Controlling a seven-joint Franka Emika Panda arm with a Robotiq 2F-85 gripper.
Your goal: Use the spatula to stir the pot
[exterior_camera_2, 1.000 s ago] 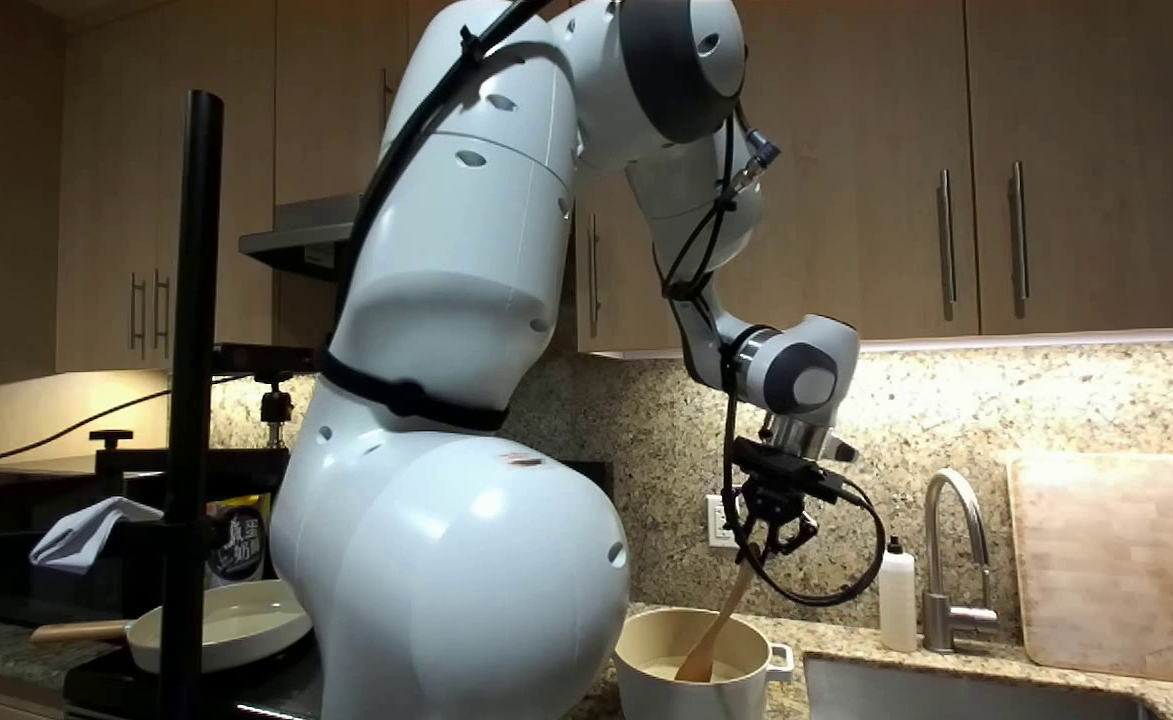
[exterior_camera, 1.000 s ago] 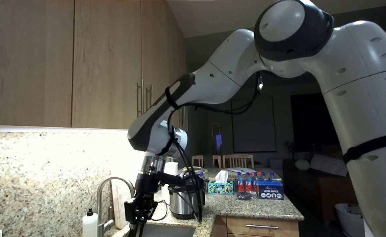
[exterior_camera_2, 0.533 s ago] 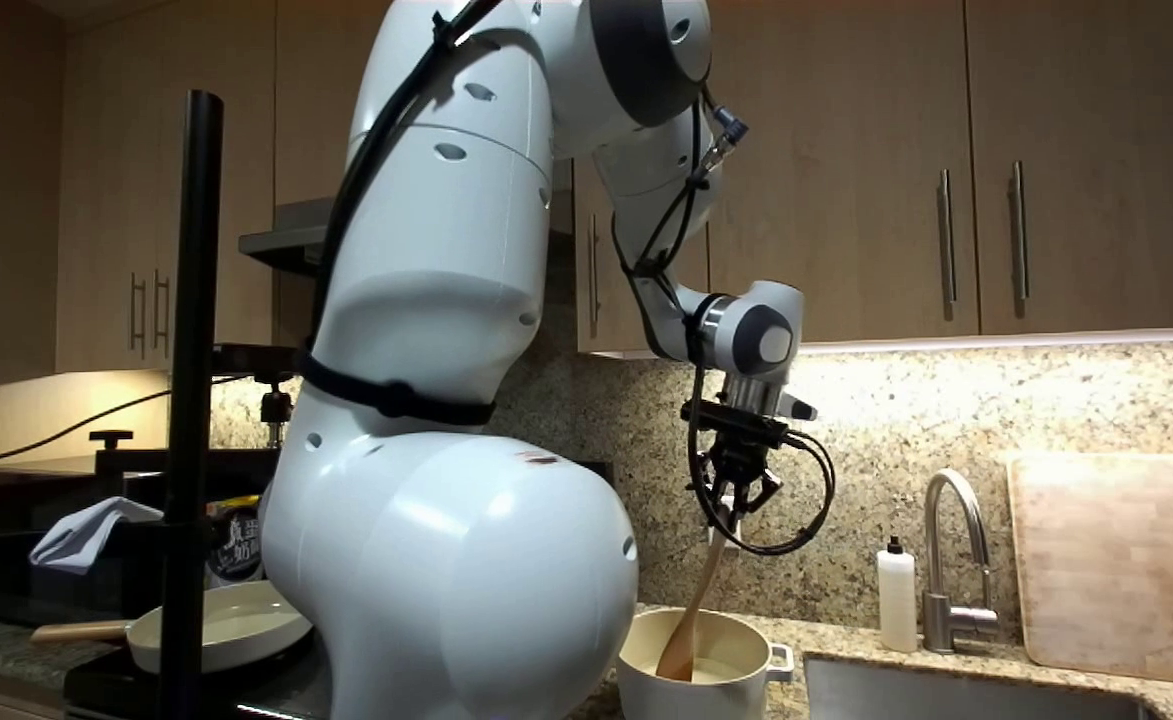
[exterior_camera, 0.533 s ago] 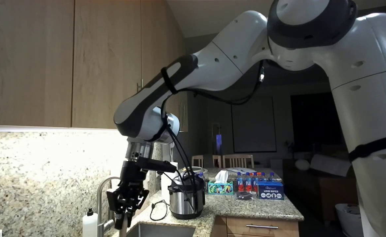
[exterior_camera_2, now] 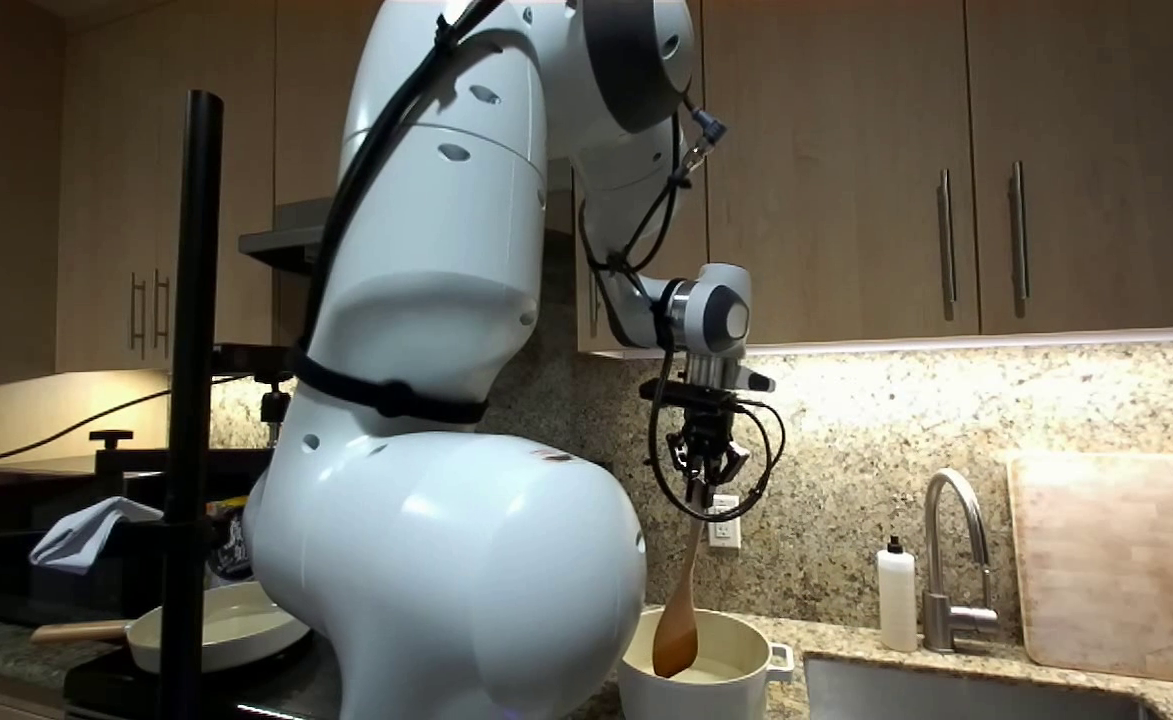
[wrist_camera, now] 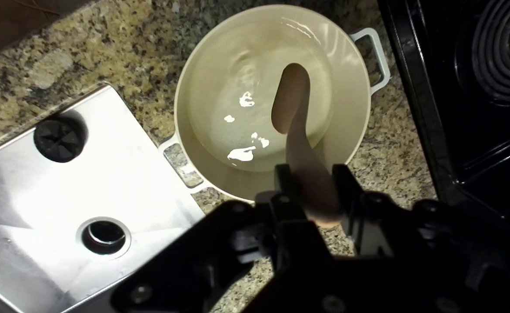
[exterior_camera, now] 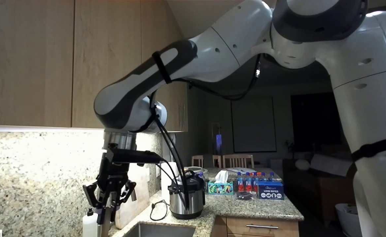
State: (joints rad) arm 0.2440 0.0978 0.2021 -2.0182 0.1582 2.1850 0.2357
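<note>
At the near side of the wrist view, the claw (wrist_camera: 310, 174) pinches the wooden spatula (wrist_camera: 299, 141) narrowly by its handle. The blade (wrist_camera: 290, 98) hangs inside the pot (wrist_camera: 351, 100), a little right of the middle; whether it presses on the bottom cannot be told. If the blade caught the pot's side on a wide sweep, so slim a handle would probably twist in that hold. A hard push there might also slide the pot, which nothing visible steadies, or slop the pale liquid (wrist_camera: 220, 74) over the rim.

Open room for the stroke lies mostly left of the blade; on the right the pot's side is nearer. Outside, the left handle (wrist_camera: 199, 187) of the pot comes right up to the edge of the sink (wrist_camera: 120, 178), so a shove leftward looks the worse one. The right handle (wrist_camera: 380, 56) stands near the edge of the stove (wrist_camera: 455, 134). Farther off, speckled countertop (wrist_camera: 120, 48) borders the pot, and its own edge cuts across the far left corner.
</note>
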